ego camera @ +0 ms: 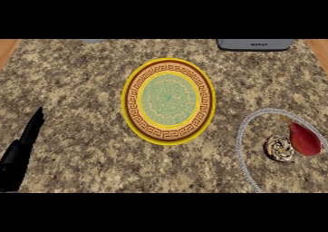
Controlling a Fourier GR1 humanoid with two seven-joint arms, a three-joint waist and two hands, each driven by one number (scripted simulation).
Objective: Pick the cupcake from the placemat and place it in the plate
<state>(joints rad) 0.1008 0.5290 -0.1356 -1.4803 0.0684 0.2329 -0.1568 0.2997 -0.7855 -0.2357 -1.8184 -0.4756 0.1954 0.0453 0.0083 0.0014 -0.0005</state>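
Observation:
The cupcake (280, 148), small and round with a brown and cream swirl on top, sits on a placemat (242, 136) at the right. The mat shows as a pale braided edge curving round it and runs off the view's right side. A round plate (168, 101) with a yellow rim, a brown key-pattern band and a green middle lies at the counter's centre, with nothing on it. My left hand (19, 154) rests at the lower left, fingers straight and pointing up, far from both. My right hand does not show.
A red pepper-like thing (304, 138) lies on the placemat just right of the cupcake. A grey appliance (253, 44) stands at the back right edge. A small grey object (93, 41) peeks in at the back left. Speckled stone counter (73, 99) surrounds the plate.

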